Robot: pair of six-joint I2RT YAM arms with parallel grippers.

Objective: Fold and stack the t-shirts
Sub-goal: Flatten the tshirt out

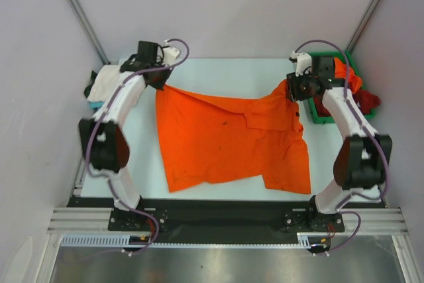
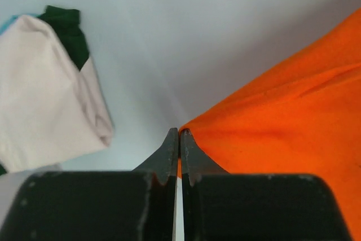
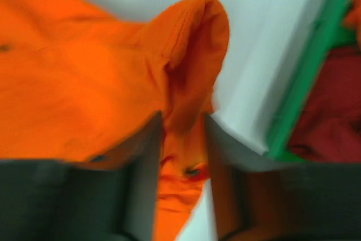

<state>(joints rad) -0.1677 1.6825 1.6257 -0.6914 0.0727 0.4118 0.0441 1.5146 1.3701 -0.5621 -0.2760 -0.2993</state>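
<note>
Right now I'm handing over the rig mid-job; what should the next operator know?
Left gripper: fingers shut on the orange t-shirt at its far left corner.
Right gripper: fingers parted around its far right corner, apparently not pinching.
The shirt lies spread on the table, unfolded.
A folded white shirt sits far left; the green bin at right holds a dark red shirt.
Left: fold, stack, then the bin's shirts.

Orange t-shirt (image 1: 228, 137) lies spread and rumpled across the middle of the table (image 1: 225, 67). Its 10 o'clock corner is pulled taut up to the left hand (image 1: 158, 74). Its 2 o'clock corner bunches at the right hand (image 1: 299, 87). Green bin (image 1: 329, 112) sits at 2 o'clock, behind the right arm, with the dark red t-shirt (image 1: 368, 101) spilling over its far side. White t-shirt (image 1: 105, 85), folded, lies at 10 o'clock on the table edge.
</note>
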